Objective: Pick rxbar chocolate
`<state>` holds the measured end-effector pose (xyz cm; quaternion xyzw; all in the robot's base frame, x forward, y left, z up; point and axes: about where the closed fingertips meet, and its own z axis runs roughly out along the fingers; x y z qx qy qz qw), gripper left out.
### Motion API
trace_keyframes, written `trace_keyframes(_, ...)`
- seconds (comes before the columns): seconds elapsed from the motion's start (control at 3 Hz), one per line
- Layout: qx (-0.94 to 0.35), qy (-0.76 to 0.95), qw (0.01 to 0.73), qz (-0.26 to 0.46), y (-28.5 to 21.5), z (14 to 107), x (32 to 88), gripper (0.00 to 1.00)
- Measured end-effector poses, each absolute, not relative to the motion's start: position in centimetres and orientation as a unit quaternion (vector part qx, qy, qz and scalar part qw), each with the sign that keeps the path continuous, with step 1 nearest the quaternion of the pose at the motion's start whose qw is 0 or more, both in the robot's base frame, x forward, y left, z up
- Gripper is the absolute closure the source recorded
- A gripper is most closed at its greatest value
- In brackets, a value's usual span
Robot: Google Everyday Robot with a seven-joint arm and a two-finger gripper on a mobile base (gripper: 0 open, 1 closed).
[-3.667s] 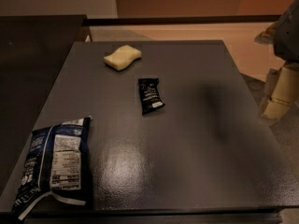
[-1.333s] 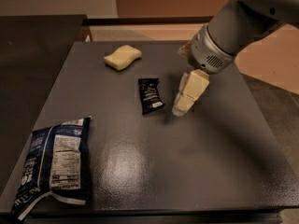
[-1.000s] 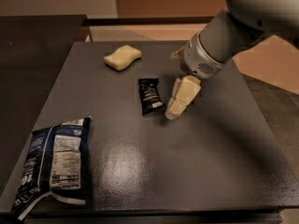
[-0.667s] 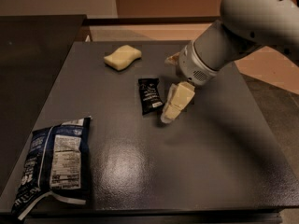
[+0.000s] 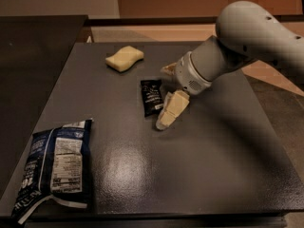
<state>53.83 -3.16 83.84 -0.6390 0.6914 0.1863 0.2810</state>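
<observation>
End effector [image 5: 165, 99] hangs open just beside the rxbar chocolate [image 5: 152, 97], mid desk [image 5: 228, 165]. I see the bar on its chip bag [image 5: 54, 167] side, lying long-ways away from the camera.

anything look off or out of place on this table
Only the blue-and-white chip bag: it is crumpled, and its lower corner pokes past the front left edge of the table. The rxbar chocolate lies flat and looks intact. The gripper hangs just right of it.
</observation>
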Motion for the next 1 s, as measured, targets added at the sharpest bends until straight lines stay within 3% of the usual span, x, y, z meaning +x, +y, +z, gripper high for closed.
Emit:
trace_keyframes(0.67,-0.620,0.701,0.268,0.228,-2.37,82.41,55.08,0.00)
trace_keyframes(1.0,-0.616,0.700,0.267,0.242,-2.01,82.52,55.10,0.17)
